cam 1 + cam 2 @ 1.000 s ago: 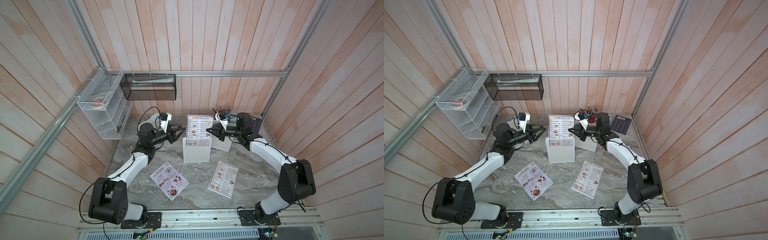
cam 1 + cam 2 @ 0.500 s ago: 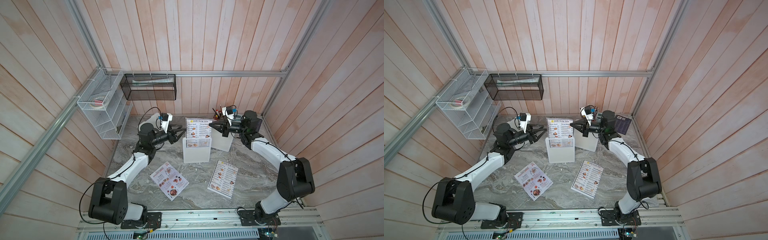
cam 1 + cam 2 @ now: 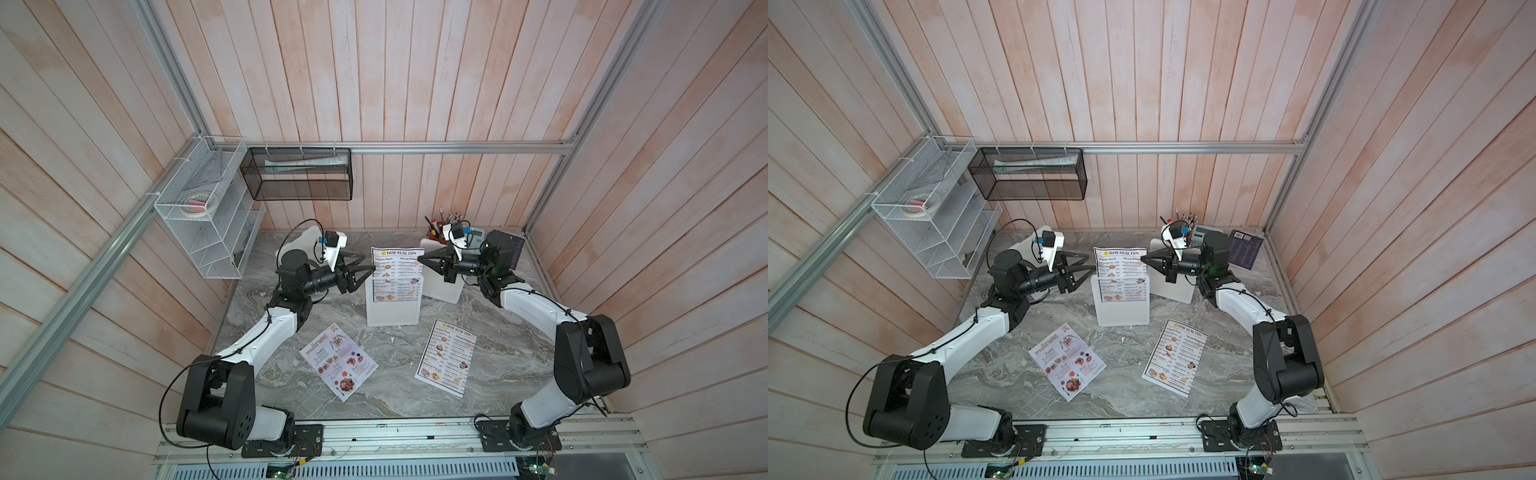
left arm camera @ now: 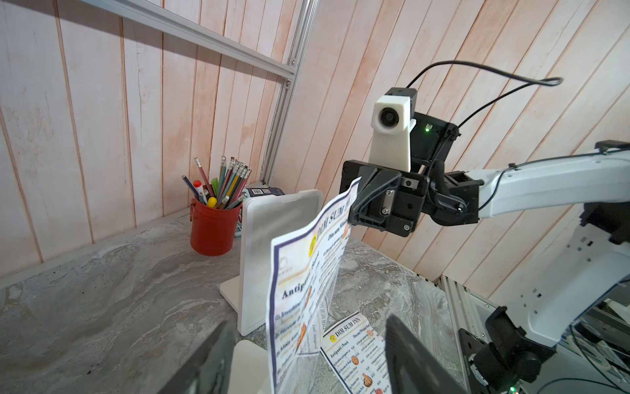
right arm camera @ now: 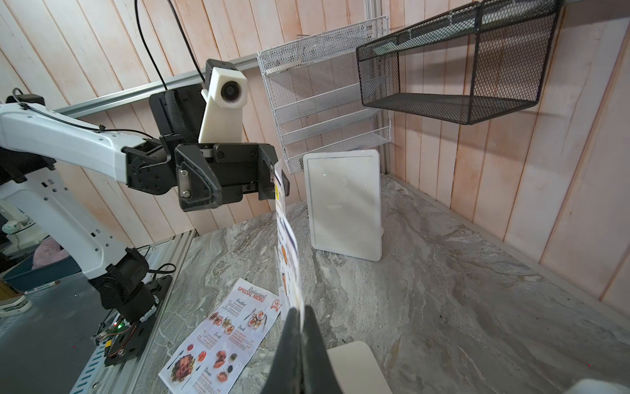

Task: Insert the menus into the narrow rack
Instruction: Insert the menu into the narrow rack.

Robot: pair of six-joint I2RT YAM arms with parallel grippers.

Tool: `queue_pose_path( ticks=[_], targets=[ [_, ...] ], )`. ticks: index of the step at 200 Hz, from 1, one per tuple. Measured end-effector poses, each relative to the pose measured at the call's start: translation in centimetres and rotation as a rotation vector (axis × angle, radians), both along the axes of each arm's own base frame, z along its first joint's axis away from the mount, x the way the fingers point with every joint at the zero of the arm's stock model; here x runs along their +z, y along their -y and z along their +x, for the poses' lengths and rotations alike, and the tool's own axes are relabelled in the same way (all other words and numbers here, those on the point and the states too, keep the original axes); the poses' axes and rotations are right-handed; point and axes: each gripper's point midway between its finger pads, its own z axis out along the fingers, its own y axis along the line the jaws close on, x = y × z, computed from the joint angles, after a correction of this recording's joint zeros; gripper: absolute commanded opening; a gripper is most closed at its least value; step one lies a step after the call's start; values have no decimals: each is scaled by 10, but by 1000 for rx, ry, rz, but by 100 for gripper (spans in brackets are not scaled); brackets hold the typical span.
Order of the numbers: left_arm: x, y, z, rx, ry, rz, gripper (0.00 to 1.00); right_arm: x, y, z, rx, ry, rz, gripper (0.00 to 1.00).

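The grey marbled counter carries the white narrow rack at mid-depth. In it stands the upright menu: white, dark-bordered, headed "DIM SUM INN", with small food photos. Its lower part is down in the slot and its top is bowed. A flat DIM SUM INN menu lies near right, and the colourful Special Menu lies flat near left.

The right end effector is pressed together on the upright menu's top right corner. The left end effector is spread at its left edge, and I cannot tell whether it touches. The fine print is too small to read.

A white stand is just right of the rack. Far right, the purple booklet is partly hidden behind the right arm, with a red pencil pot close by.
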Motion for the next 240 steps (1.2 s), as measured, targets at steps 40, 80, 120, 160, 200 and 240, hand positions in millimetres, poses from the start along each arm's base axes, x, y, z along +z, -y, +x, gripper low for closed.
queue_pose_path(
  ticks=[40, 80, 120, 160, 200, 240],
  targets=[
    [6, -4, 0, 34, 12, -3, 77, -1, 1, 2, -16, -5, 4, 6],
    [9, -6, -3, 44, 20, -5, 78, 3, 1, 4, -26, -10, 12, 11],
    [10, -6, -3, 51, 22, -5, 78, 24, 0, 8, -27, 22, 31, 0],
    [10, -7, -2, 55, 21, -5, 78, 21, -2, 6, -22, 24, 32, 0],
    [10, -7, -2, 55, 21, -5, 78, -2, -7, -3, -8, -18, 19, 0],
    [10, -7, -2, 55, 21, -5, 78, -9, -8, -4, -18, -29, 14, 8]
  ],
)
